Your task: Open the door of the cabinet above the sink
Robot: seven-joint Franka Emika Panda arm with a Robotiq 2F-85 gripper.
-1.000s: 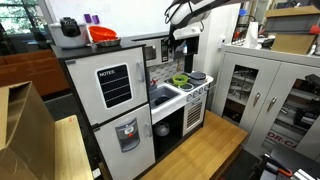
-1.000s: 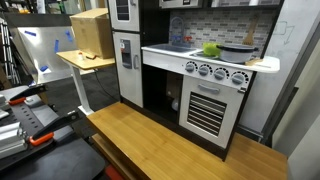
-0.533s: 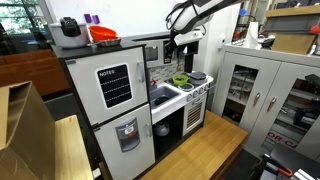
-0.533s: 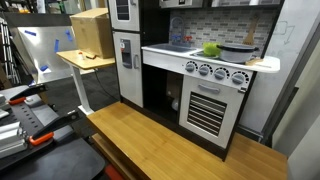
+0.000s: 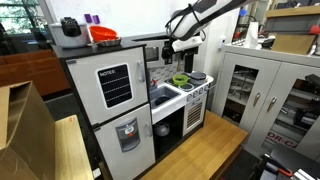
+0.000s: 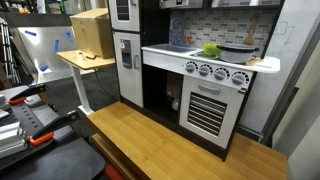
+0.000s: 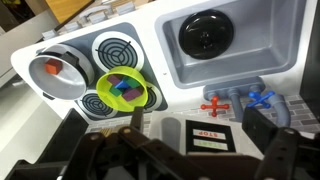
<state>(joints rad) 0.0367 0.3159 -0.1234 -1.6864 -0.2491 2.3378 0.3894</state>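
The dark cabinet (image 5: 152,51) sits above the grey sink (image 5: 162,97) of a toy kitchen. How far its door stands out I cannot tell. My gripper (image 5: 181,44) hangs just beside the cabinet's front edge, at the end of the arm reaching in from the upper right. In the wrist view the gripper (image 7: 196,135) is open, with one black finger (image 7: 130,125) and another (image 7: 262,125) wide apart and nothing between them. Below them lie the sink (image 7: 205,35) and its red and blue taps (image 7: 235,101). The other exterior view cuts off the cabinet and the gripper.
A green bowl (image 7: 122,88) of coloured blocks stands on the stove next to a grey pan (image 7: 58,75). The toy fridge (image 5: 113,90) stands beside the sink. A metal cabinet (image 5: 255,95) stands opposite, a cardboard box (image 5: 25,120) is nearby, and the wooden platform (image 6: 170,145) lies in front.
The jaws have gone from shut to wide open. The gripper has shifted slightly down and toward the cabinet front.
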